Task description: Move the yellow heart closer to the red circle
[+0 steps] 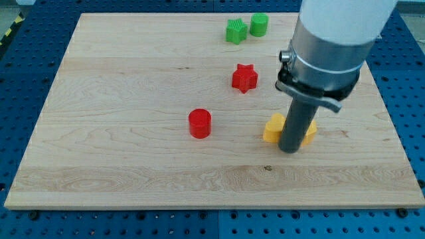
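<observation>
A: Yellow heart (273, 128) — where on the desk (119, 99) is it?
B: Right of centre, at about three o'clock from the red circle (199, 123), well apart from it. My tip (290, 151) stands in front of the heart, hiding its middle.
A: And the gripper?
B: There is none; the arm ends in a bare rod.
A: Other blocks?
B: A red star (244, 78) at eleven o'clock from the heart; a green star (236, 31) and green cylinder (259, 24) side by side near the top edge.

A fat white arm (345, 23) ends in a grey metal collar (319, 73), then a straight dark rod (297, 123) with a blunt tip (289, 151).
</observation>
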Tool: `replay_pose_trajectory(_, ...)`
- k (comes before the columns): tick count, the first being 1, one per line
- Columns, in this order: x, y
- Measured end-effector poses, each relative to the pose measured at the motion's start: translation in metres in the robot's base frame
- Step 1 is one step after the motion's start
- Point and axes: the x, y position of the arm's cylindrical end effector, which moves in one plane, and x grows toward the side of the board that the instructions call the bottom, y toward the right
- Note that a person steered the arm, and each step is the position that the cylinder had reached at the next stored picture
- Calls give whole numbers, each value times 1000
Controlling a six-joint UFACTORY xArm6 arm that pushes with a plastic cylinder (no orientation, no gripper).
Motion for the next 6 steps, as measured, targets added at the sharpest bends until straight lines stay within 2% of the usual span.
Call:
replay_pose_trajectory(2,-47,4)
replay_pose_trajectory(3,-47,4)
replay_pose_trajectory(5,-46,-47)
replay_pose_trajectory(6,-43,-39)
